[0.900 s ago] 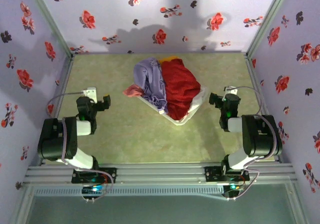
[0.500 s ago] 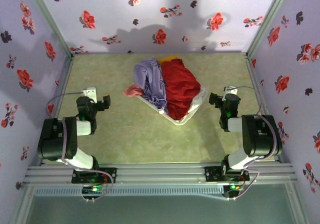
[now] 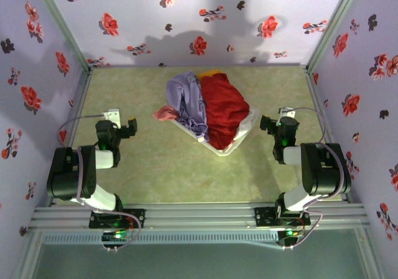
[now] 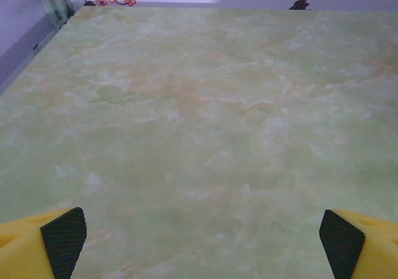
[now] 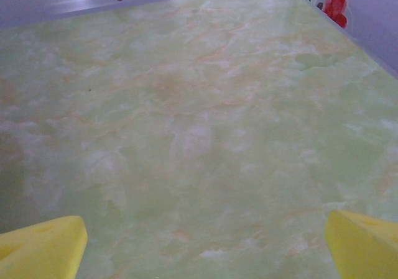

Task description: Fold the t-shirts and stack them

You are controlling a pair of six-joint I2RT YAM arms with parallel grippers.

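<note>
I see the left gripper [image 3: 127, 128] low over the worktop [image 3: 155, 167], and my left wrist camera puts its yellow fingers [image 4: 62, 242] at the two bottom corners of the view. The jaws are spread wide, with nothing but bare green marbled surface between them. The right gripper [image 3: 267, 125] is the same: its fingers [image 5: 43, 248] are far apart and it has hold of nothing.

The t-shirts sit heaped in a white basket [image 3: 239, 139] between the two grippers, a little beyond both and apart from either. The deep red shirt [image 3: 224, 108] is the biggest piece. It is on the side of the heap nearer the right gripper and drapes over the basket's near rim. The lavender shirt [image 3: 185, 99] lies against it on the side toward the left gripper. A bit of pink fabric [image 3: 165, 112] pokes out at the heap's edge closest to the left gripper. A sliver of yellow-orange fabric [image 3: 211, 74] shows at the far end of the heap, away from both grippers. No shirt is folded or laid out flat.
</note>
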